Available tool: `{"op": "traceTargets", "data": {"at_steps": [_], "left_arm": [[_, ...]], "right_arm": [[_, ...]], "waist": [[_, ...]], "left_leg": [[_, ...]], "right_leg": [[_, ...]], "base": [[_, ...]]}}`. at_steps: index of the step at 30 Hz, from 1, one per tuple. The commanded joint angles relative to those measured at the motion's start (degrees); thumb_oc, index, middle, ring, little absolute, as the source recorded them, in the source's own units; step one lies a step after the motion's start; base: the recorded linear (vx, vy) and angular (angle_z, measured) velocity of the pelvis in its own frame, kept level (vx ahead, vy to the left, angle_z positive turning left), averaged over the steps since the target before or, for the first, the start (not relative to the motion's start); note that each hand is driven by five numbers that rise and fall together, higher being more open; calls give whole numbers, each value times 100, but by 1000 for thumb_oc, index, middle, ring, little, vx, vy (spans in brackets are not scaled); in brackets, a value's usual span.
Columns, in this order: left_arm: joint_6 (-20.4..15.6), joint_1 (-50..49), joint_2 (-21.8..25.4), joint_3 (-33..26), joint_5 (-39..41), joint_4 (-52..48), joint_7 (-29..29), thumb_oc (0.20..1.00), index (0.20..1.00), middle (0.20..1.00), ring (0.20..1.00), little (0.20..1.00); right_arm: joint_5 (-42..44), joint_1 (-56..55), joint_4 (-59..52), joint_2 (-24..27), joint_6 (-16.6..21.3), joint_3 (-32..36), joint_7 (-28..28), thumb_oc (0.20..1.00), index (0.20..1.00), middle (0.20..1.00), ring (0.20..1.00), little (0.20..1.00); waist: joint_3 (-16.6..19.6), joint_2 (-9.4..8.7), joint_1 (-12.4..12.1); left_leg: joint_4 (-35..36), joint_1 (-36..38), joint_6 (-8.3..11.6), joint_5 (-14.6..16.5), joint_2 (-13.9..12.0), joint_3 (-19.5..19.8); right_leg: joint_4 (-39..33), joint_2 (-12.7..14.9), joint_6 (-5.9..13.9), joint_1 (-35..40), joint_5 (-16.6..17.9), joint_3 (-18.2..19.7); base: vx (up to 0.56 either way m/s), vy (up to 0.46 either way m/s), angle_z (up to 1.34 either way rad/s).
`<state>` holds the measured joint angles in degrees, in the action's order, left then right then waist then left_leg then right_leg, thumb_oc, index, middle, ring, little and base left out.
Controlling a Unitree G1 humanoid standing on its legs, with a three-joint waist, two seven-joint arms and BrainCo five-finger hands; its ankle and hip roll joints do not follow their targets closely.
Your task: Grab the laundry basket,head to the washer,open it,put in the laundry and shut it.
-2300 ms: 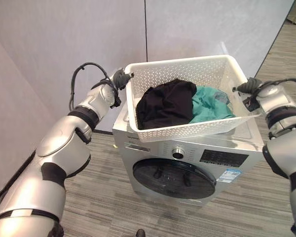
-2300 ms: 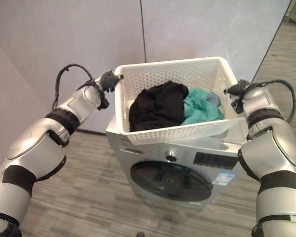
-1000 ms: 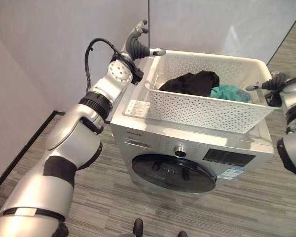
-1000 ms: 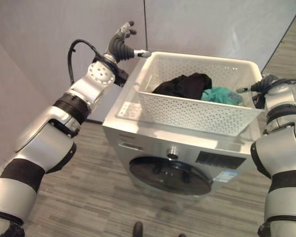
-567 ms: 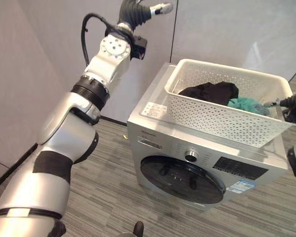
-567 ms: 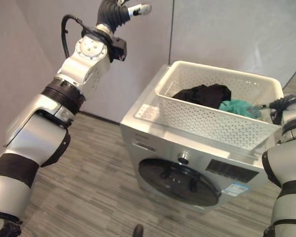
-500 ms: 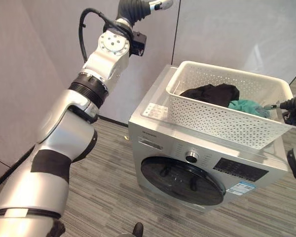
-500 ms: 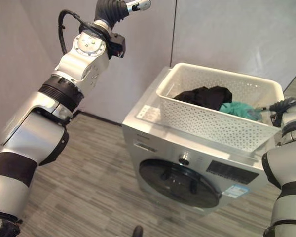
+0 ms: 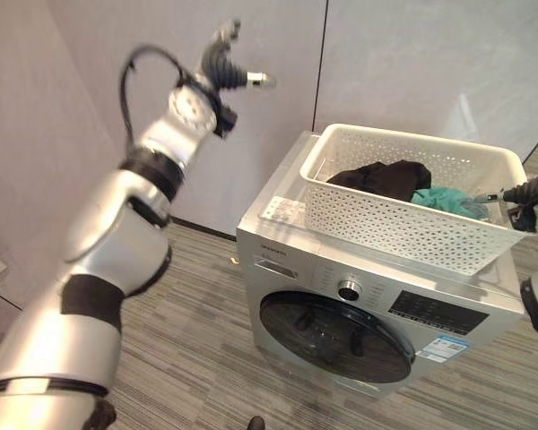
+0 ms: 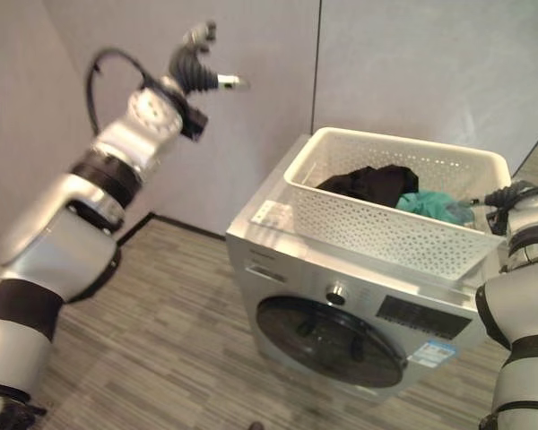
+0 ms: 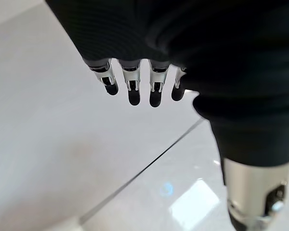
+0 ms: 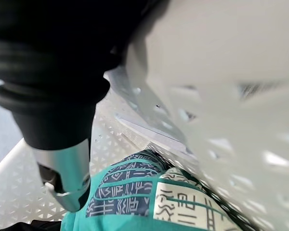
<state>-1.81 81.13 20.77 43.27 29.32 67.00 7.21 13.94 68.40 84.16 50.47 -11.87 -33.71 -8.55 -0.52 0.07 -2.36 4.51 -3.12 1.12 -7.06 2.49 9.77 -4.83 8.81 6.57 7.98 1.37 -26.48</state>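
Note:
The white perforated laundry basket [image 9: 390, 224] rests on top of the silver washer [image 9: 291, 260]. It holds a black garment [image 9: 381, 177] and a teal patterned garment [image 12: 135, 202]. The washer's round dark door [image 9: 336, 336] is closed. My left hand [image 9: 220, 63] is raised in the air by the grey wall, well left of the basket, open and holding nothing; its fingers [image 11: 132, 89] are spread and point slightly upward. My right hand [image 9: 527, 193] sits at the basket's right rim, its thumb [image 12: 65, 168] inside the basket and the wall between thumb and fingers.
Grey wall panels [image 9: 412, 63] stand close behind the washer. Striped grey carpet [image 9: 197, 358] spreads in front and to the left. A white label [image 9: 282, 212] lies on the washer top beside the basket.
The basket went down onto the washer top and my left hand let go of its rim and rose to the wall. Since half a second ago that hand has dropped a little. The camera shifted.

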Motion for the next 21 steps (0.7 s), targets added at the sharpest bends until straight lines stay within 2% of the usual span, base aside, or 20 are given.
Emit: {"op": "traceTargets", "data": {"at_steps": [1,3,5,6,11,16,21], "left_arm": [[-130,907,-117,-242,95,552,45,1000,1000,1000,1000,1000],[-193,765,-158,-240,16,503,60,1000,1000,1000,1000,1000],[-215,736,-192,-246,25,474,89,1000,1000,1000,1000,1000],[-263,737,-148,-269,65,434,138,1000,1000,1000,1000,1000],[-352,652,77,-207,31,292,133,1000,1000,1000,1000,1000],[-419,580,125,-129,-18,269,168,1000,1000,1000,1000,1000],[-471,524,246,-74,5,215,168,1000,1000,1000,1000,1000]], "right_arm": [[101,-53,564,111,37,-376,-110,1000,1000,1000,1000,1000],[751,150,374,347,143,-116,63,1000,1000,1000,1000,1000],[900,283,313,440,193,-120,106,1000,1000,1000,1000,1000],[1249,699,123,588,293,-253,127,1000,1000,1000,1000,1000],[1868,1748,-441,921,694,-596,363,1000,1000,1000,1000,1000],[1967,2430,-454,1165,803,-991,524,1000,1000,1000,1000,1000],[2039,2495,-516,1393,850,-1063,565,1000,1000,1000,1000,1000]], "waist": [[-389,300,-115],[-440,290,-39],[-428,279,-20],[-451,270,13],[-486,265,99],[-464,279,141],[-430,282,169]], "left_leg": [[49,110,433,355,-402,-420],[49,125,431,401,-405,-492],[49,98,423,384,-401,-501],[49,109,425,391,-406,-552],[49,172,436,426,-430,-644],[49,266,441,459,-453,-723],[49,330,446,486,-464,-755]], "right_leg": [[206,342,365,32,-186,428],[198,344,376,9,-189,517],[186,350,381,-23,-162,538],[189,349,381,-39,-162,594],[222,355,398,-62,-170,690],[235,371,415,-17,-152,735],[235,367,425,8,-146,758]], "base": [[-16,13,-5],[-7,31,-5],[-6,41,-11],[-4,50,-8],[-5,34,-13],[11,27,-5],[11,12,-3]]}}
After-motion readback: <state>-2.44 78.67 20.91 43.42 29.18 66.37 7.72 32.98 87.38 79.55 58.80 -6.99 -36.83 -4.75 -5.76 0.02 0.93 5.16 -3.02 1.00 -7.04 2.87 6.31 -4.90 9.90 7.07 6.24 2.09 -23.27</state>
